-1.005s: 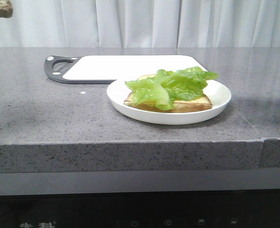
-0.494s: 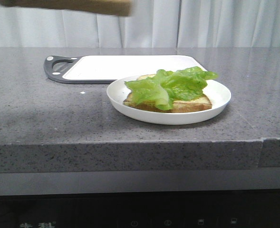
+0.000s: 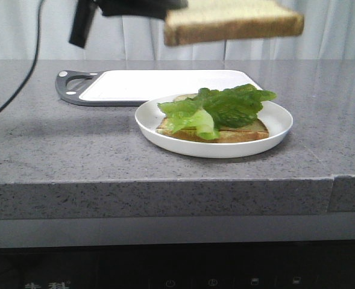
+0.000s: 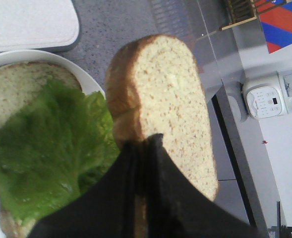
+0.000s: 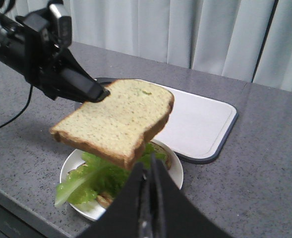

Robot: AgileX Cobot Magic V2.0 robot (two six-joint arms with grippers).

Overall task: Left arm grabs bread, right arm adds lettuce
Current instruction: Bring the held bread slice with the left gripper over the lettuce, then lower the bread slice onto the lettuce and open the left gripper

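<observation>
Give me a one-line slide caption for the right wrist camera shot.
Left tool holds a bread slice in the air above the lettuce on the plate.

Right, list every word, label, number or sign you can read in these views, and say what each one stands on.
No text reads in full.
Dark front panel below the grey counter: white characters cut off by the picture's edge, unreadable.
Same panel: a row of small white icons, too small to make out.
White boxy appliance in the background: a small display and markings, too blurred to read.
</observation>
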